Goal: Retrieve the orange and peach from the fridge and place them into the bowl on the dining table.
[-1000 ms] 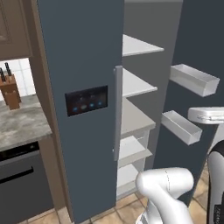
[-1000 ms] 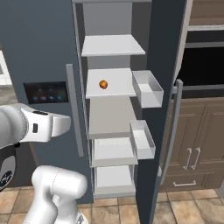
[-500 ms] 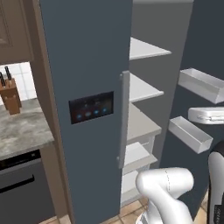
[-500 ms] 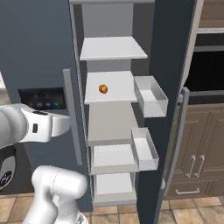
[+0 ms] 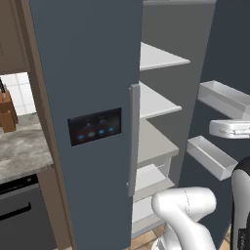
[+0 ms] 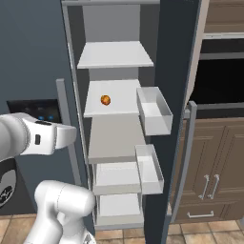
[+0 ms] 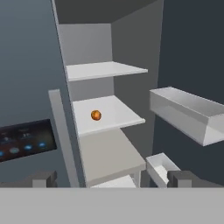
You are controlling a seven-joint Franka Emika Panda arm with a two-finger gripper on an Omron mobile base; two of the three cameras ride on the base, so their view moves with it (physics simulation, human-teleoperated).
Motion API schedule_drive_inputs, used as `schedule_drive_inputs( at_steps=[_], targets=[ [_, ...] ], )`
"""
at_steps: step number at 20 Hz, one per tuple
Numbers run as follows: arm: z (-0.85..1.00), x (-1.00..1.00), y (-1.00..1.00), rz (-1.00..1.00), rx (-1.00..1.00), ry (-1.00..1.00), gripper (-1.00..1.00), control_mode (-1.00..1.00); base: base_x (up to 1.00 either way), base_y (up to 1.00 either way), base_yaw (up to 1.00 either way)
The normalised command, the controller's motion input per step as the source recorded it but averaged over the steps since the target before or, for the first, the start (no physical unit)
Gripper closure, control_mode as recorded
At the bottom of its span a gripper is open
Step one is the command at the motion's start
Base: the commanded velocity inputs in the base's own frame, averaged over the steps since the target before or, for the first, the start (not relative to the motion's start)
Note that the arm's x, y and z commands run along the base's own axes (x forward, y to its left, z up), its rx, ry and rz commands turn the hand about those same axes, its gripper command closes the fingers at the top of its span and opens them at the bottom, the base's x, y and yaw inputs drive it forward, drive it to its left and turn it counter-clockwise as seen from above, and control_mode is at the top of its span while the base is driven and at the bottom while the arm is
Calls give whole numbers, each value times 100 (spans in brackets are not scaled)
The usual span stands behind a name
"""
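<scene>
The fridge (image 6: 33, 57) stands with its right door (image 6: 178, 71) swung wide, so the shelf column in the middle of the right base view is open from the front. The closed left door (image 5: 88, 97) fills the centre of the left base view, its long grey handle (image 5: 134, 139) running down the door's free edge right beside the opening. In the hand view that same handle (image 7: 61, 131) rises at lower left, and the space between it and the door bins at right is free.

The gripper (image 7: 109, 179) sits at the bottom of the hand view with its two dark fingertips (image 7: 43, 178) far apart, jaws wide and nothing between them, well short of the shelves.

The orange (image 6: 105, 99) lies alone on the second shelf (image 6: 119, 97) from the top, left of that shelf's centre, well back from the front edge; in the hand view it (image 7: 96, 115) is just left of the frame's centre. The shelf above (image 6: 114, 55) and the wide grey shelf below (image 6: 116, 140) look bare.

Two pale bins hang on the inside of the open door: the upper bin (image 6: 155, 109) level with the orange's shelf, the lower bin (image 6: 150, 169) beneath it. Both look empty.

At the left edge of the left base view a speckled counter (image 5: 22, 156) carries a wooden knife block (image 5: 6, 114). Brown wooden cabinets (image 6: 214, 167) and a dark oven (image 6: 221, 78) occupy the right of the right base view.
</scene>
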Motion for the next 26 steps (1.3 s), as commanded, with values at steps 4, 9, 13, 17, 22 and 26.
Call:
schedule_drive_inputs(
  at_steps=[4,9,13,17,22,26],
  targets=[
    [0,0,0,0,0,0,-100,100,41,-26,3],
    [0,0,0,0,0,0,-100,100,63,-2,6],
    [0,0,0,0,0,0,-100,100,70,0,9],
    [0,0,0,0,0,0,-100,100,65,-6,10],
    [0,0,0,0,0,0,-100,100,47,-31,9],
    [0,0,0,0,0,0,-100,100,41,-38,10]
  ],
)
